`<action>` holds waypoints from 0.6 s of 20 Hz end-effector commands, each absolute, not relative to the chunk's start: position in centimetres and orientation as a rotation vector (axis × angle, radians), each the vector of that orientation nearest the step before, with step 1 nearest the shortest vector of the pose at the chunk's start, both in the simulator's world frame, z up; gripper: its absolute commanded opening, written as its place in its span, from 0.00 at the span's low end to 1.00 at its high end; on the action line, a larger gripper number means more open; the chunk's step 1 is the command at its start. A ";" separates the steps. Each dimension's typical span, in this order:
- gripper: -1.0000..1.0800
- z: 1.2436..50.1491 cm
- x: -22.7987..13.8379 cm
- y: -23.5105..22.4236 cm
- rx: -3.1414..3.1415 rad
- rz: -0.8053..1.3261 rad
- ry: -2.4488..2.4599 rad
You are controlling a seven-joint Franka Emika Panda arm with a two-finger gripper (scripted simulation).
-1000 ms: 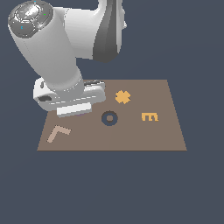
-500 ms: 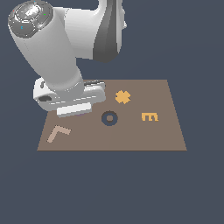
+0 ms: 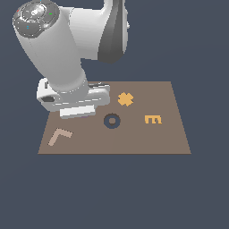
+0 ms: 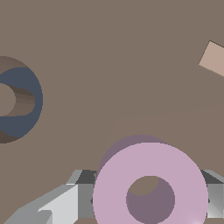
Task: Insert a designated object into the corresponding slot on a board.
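**One pink ring in the jaws, over the board**

Two grey fingers [image 4: 57, 205] are sitting on either side of the pale pink ring [image 4: 151, 183] — clamped on it. The gripper [image 4: 148, 197] is hanging above the board. The dark navy ring slot [image 3: 112, 120] is lying apart from the ring, empty. Beyond it, an orange cross [image 3: 125, 99], an orange E [image 3: 153, 119] and a pale L piece [image 3: 59, 136] are resting on the board.
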State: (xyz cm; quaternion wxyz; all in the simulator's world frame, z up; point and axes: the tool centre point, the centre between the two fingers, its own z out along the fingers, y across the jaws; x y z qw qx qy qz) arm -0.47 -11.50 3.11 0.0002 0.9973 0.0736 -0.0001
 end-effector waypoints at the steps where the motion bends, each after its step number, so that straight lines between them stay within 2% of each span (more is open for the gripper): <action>1: 0.00 3.2 -0.5 -11.1 3.136 0.000 0.182; 12: 0.00 3.4 -0.5 -8.1 3.136 0.000 -0.188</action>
